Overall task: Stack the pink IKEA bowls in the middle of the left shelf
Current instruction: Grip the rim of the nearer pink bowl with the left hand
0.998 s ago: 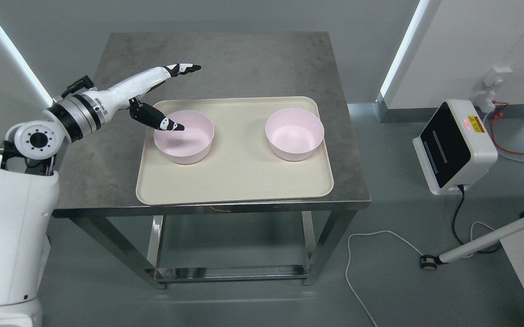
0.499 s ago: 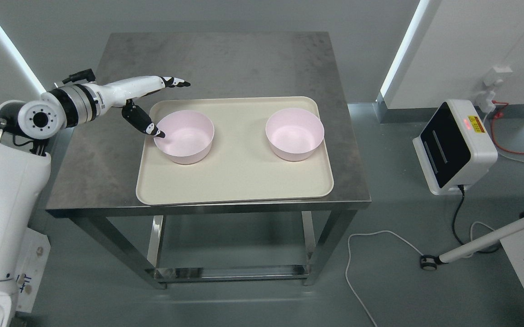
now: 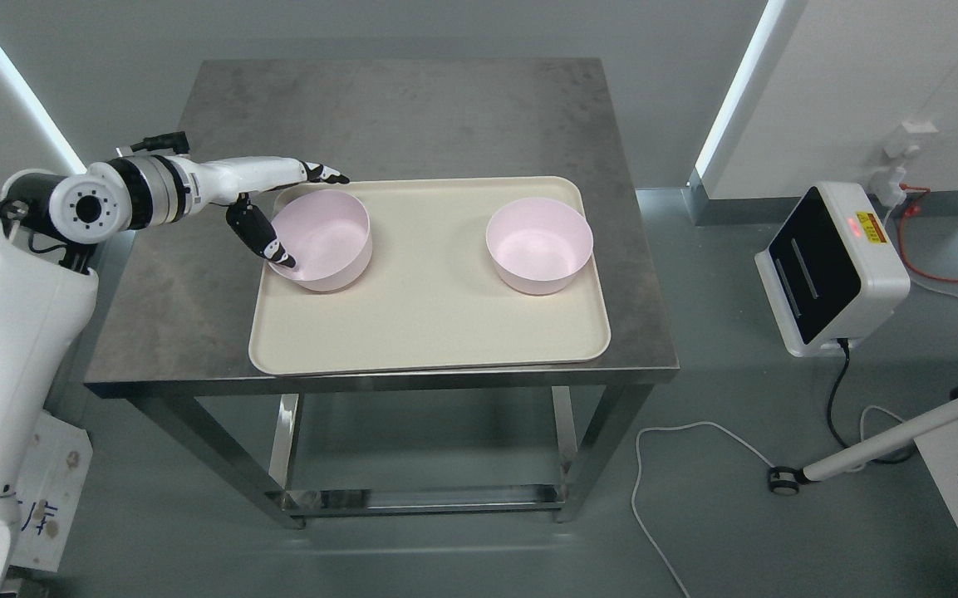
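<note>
Two pink bowls sit on a beige tray (image 3: 437,320) on the grey metal table (image 3: 412,108). My left hand (image 3: 312,220) grips the left pink bowl (image 3: 331,249) at the tray's far left corner. The thumb (image 3: 267,237) is at the bowl's near-left rim and the fingers (image 3: 322,174) lie along its far side. This bowl is tilted, with its opening turned toward the hand. The right pink bowl (image 3: 538,245) stands upright on the right part of the tray, untouched. The right arm is out of view.
A white device with a black screen (image 3: 832,270) stands on the floor to the right of the table, with cables (image 3: 678,440) around it. A white pole on a caster (image 3: 886,436) lies at the lower right. No shelf is in view.
My left hand has drawn back to the left and come down around the left bowl. The bowl has shifted left and toward the far edge, and has tipped.
</note>
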Robot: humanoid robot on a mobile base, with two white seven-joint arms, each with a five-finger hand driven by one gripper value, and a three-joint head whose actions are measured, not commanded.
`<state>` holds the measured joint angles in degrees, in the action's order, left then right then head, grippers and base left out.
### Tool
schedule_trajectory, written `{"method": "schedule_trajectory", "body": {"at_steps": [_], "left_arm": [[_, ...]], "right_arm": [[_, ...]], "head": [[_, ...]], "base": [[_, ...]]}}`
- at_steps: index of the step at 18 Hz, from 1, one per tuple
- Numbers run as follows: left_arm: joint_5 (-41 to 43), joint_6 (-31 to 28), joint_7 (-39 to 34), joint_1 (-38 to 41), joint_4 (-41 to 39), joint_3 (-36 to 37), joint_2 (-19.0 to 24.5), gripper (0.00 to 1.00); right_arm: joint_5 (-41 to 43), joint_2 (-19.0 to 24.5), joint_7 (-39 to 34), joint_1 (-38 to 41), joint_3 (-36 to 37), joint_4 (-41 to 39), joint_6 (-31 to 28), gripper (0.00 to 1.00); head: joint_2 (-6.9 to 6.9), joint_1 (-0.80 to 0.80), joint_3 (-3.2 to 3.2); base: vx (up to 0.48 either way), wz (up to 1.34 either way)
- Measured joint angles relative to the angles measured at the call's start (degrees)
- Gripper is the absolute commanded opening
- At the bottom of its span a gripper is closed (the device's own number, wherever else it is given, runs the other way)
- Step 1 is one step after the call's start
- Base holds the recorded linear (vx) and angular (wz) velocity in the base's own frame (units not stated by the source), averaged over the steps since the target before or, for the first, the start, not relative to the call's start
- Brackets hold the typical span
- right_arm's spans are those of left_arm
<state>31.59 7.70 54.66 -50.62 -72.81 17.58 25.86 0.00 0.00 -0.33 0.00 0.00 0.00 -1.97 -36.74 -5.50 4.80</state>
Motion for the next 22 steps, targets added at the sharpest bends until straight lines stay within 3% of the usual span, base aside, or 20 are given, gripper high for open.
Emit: {"method": "schedule_trajectory", "body": {"at_steps": [8,11,14,22], "left_arm": [[0.16,-0.02,0.37,-1.42,0.84,2.76,-2.18,0.68],[0.27,-0.02,0.25,-1.87,1.13,3.18,-2.63,0.81],[0.25,-0.12,-1.95,-1.4,1.41,2.14,-3.36,0.84],[0.45,-1.32,-4.95,2.39,1.63,-2.34,-6.25,0.63]], "right_arm": [[0.0,0.0,0.0,0.0,0.0,0.0,0.11,1.0],[0.0,0.0,0.0,0.0,0.0,0.0,0.28,1.0],[0.0,0.0,0.0,0.0,0.0,0.0,0.26,1.0],[0.0,0.0,0.0,0.0,0.0,0.0,0.01,1.0]], "head": [[0.0,0.0,0.0],[0.0,0.0,0.0],[0.0,0.0,0.0],[0.0,0.0,0.0]], "base": [[0.0,0.0],[0.0,0.0],[0.0,0.0],[0.0,0.0]]}}
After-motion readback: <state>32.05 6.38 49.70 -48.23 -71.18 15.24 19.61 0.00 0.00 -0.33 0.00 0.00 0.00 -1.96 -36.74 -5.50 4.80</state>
